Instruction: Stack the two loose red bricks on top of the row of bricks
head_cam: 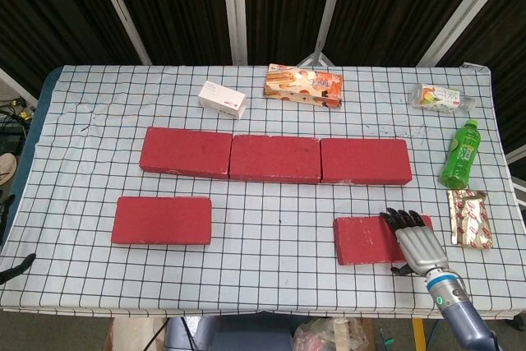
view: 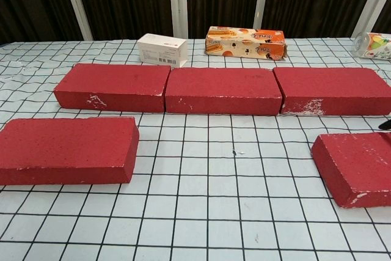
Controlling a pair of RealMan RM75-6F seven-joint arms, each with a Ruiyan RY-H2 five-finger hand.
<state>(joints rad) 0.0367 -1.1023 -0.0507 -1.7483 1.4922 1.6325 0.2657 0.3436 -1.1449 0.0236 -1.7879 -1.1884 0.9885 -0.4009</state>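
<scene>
Checked cloth (head_cam: 271,203) covers the table before dark corrugated panels (head_cam: 177,6).

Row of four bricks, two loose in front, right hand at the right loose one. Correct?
Not quite: the row has three bricks, not four, as the head view shows. Two loose bricks lie in front, and the right hand is at the right loose brick.
</scene>
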